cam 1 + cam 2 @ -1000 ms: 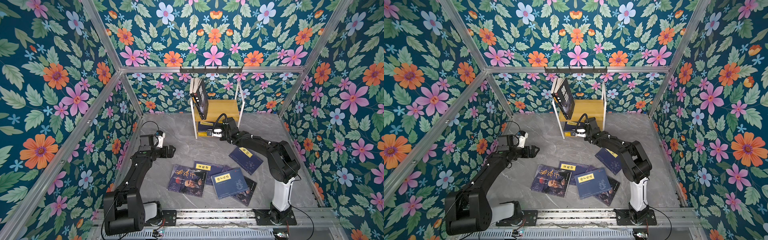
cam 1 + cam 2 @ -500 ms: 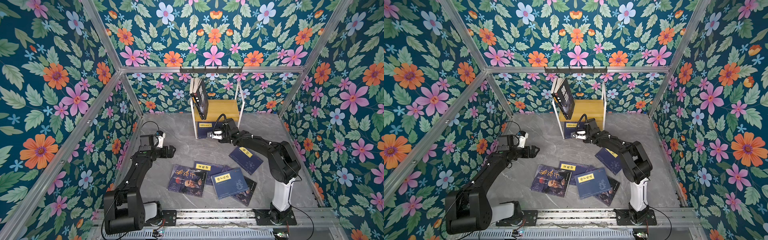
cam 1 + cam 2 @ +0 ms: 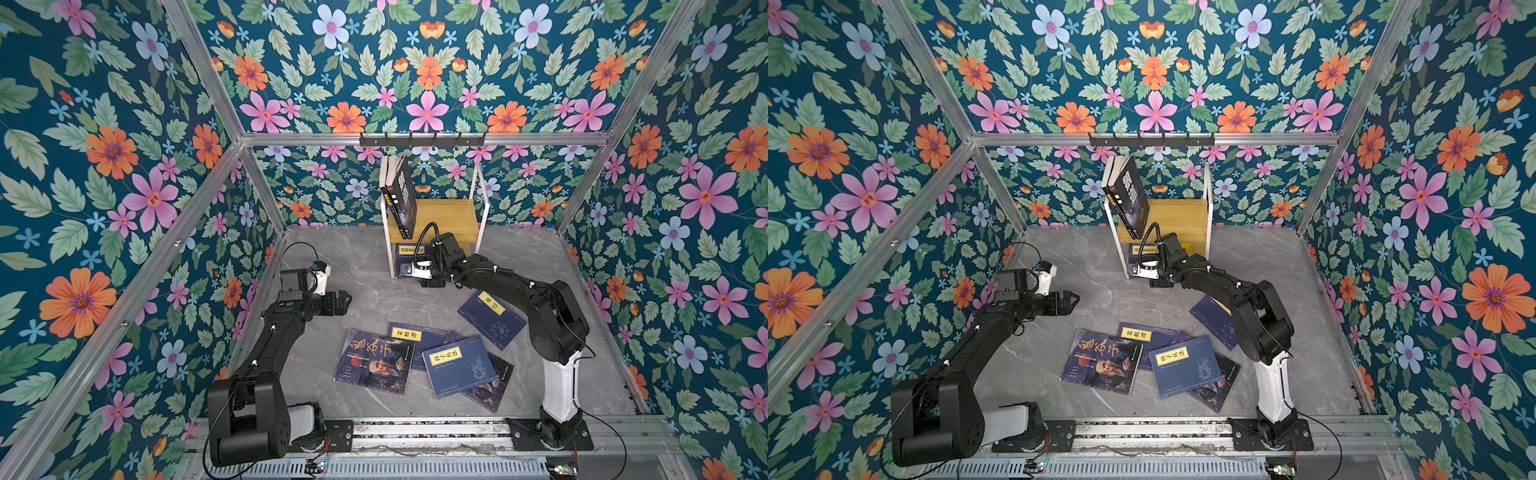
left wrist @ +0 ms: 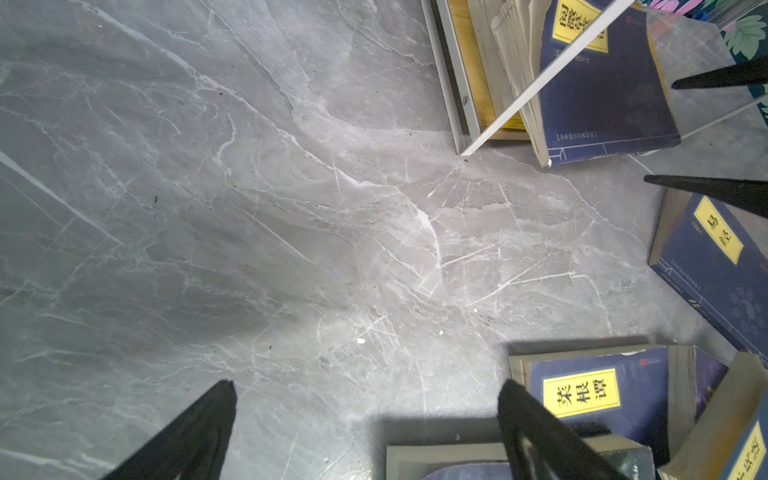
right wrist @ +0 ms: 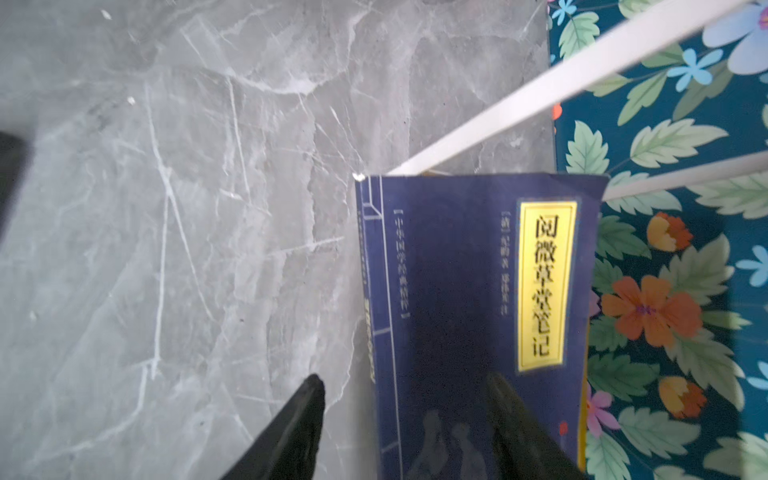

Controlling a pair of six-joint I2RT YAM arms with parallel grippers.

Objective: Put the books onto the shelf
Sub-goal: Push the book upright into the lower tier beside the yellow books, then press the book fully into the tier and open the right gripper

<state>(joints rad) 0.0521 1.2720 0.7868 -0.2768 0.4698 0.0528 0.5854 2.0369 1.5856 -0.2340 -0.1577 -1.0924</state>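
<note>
Once released into the lower tier, stands on its own: navy book [image 5: 457,291] with the yellow label, leaning at the 9 o'clock end of the shelf [image 3: 451,214], near edge seemingly poking out past the front frame. A second ago clamped in the right pincer [image 5: 403,376]; now flanked by parted jaws, one over the cover, one over bare worktop [image 3: 361,270], gripping nothing. Cannot tell whether either jaw touches the cover. Counts as one more book delivered, though probably wanting a nudge inward. Above it, on the upper board, dark books [image 3: 401,195] propped aslant against the 9 o'clock frame. Farther out, toward 6 o'clock, remaining loose books [image 3: 459,365] lying flat and partly overlapped, with a lone navy copy [image 3: 492,318] toward 4 o'clock. At 9 o'clock, left pincer [image 4: 365,384] hanging wide apart and empty above the worktop. Likely next: keep the right arm at the shelf and push the just-released book further in.
</note>
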